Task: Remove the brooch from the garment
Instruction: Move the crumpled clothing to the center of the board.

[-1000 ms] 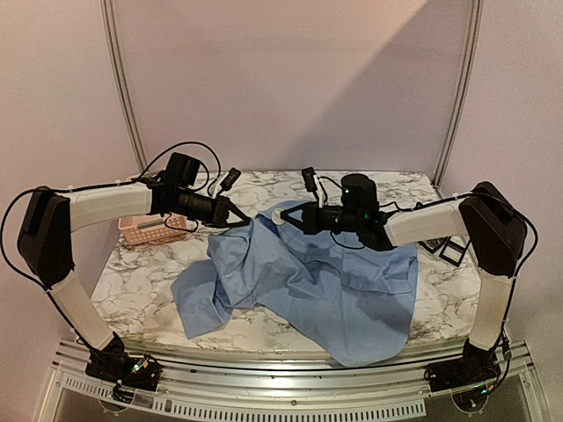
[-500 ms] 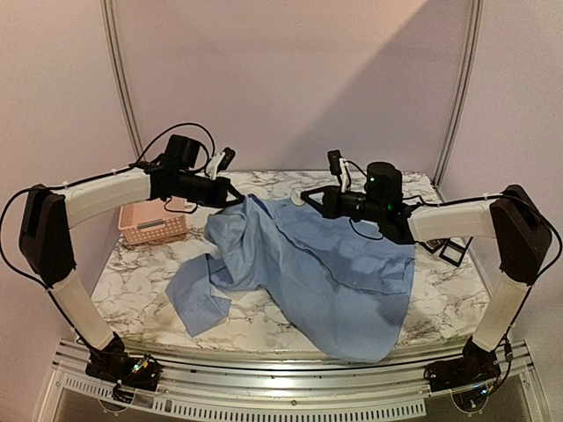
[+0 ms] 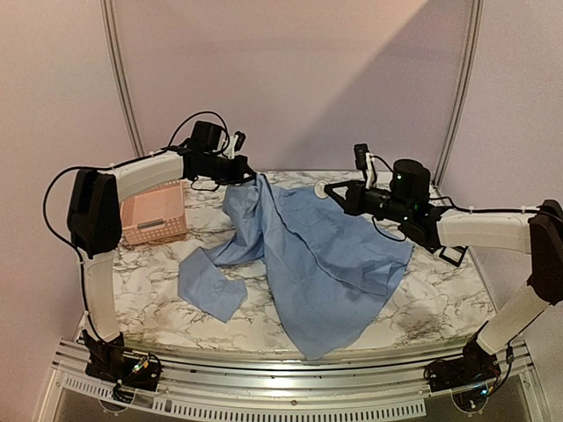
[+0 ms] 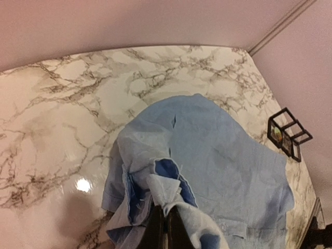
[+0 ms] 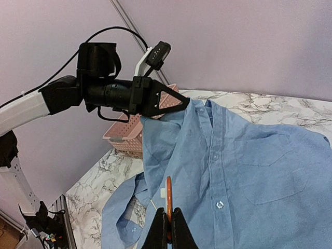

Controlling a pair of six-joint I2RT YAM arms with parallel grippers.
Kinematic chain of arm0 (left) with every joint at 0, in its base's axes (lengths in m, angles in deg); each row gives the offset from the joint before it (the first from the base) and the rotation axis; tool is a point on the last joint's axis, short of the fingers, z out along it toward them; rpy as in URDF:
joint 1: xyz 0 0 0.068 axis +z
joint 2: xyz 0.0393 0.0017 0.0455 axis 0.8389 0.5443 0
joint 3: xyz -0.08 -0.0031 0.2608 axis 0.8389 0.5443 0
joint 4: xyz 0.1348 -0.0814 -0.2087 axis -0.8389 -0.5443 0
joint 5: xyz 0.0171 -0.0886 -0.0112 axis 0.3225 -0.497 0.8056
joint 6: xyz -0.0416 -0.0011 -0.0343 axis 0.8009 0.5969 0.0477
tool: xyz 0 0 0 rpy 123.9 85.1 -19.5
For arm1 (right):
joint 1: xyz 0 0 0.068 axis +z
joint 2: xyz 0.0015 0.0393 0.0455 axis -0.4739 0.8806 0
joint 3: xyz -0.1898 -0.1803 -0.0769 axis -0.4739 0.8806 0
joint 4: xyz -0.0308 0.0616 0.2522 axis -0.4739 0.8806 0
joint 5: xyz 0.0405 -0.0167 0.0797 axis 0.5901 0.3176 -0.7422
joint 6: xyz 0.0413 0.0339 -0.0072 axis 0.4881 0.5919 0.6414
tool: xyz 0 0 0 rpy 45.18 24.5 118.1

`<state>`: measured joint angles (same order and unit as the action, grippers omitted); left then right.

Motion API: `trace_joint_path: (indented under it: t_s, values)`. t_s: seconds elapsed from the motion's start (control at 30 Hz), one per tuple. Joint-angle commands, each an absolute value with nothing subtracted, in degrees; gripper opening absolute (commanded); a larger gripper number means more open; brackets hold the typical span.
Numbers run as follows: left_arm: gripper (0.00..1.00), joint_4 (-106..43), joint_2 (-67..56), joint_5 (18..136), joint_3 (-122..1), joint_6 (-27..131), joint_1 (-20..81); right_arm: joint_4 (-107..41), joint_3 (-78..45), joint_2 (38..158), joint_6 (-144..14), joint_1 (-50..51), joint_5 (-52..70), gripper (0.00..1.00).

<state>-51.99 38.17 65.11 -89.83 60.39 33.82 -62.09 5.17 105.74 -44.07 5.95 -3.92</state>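
The garment [image 3: 317,255] is a light blue button-up shirt draped over the marble table, its collar end lifted at the back left. My left gripper [image 3: 251,174] is shut on that cloth, which bunches over its fingertips in the left wrist view [image 4: 166,212]. The brooch [image 5: 168,194], an orange disc seen edge-on with a white back piece, sits between the shut fingers of my right gripper [image 5: 168,215]. That gripper hovers above the shirt's button placket [image 5: 218,171], at the back middle [image 3: 330,188]. Whether the brooch still touches the cloth is unclear.
A pink plastic basket [image 3: 154,220] stands at the back left, just under the left arm. Small black frame-like objects [image 3: 453,255] sit at the right edge of the table. A sleeve [image 3: 211,286] trails toward the front left, and the shirt hem overhangs the front edge [image 3: 321,347].
The left gripper has swung back with the collar, holding up the shirt. The right gripper has moved right and back, carrying the brooch. The shirt has been stretched out and shifted.
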Motion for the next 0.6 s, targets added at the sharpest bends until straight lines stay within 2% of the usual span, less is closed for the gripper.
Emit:
trace_joint_path:
  t_s: [0.0, 0.13, 0.17, 0.2, 0.27, 0.3, 0.37, 0.57]
  values:
    - [0.00, -51.1, 43.3, 66.0, -97.8, 63.1, 37.0, -60.8, 7.4, 103.2, -44.9, 5.2, -2.9, 0.00]
    - [0.01, -50.4, 44.4, 67.8, -99.2, 61.7, 37.7, -62.4, 9.4, 102.0, -43.7, 4.0, -4.8, 0.00]
    - [0.04, -50.5, 44.3, 68.4, -99.1, 60.8, 37.9, -63.4, 10.4, 101.6, -42.6, 3.0, -6.2, 0.00]
    - [0.10, -50.7, 44.0, 69.2, -98.7, 60.2, 38.1, -64.1, 10.9, 101.4, -41.9, 2.0, -7.8, 0.00]
    - [0.35, -51.3, 42.9, 70.4, -97.9, 58.6, 38.3, -64.7, 11.3, 101.2, -40.6, 0.8, -10.1, 0.00]
    - [0.53, -51.9, 42.3, 71.0, -97.7, 57.4, 38.2, -64.6, 11.4, 101.1, -40.5, 0.5, -10.4, 0.00]
    - [0.70, -53.5, 40.3, 72.6, -97.2, 55.2, 38.1, -64.4, 11.4, 100.7, -40.5, 0.3, -11.4, 0.00]
    - [0.80, -53.8, 28.8, 83.6, -88.7, 48.9, 38.0, -69.2, 12.3, 100.2, -39.9, -1.5, -22.5, 0.00]
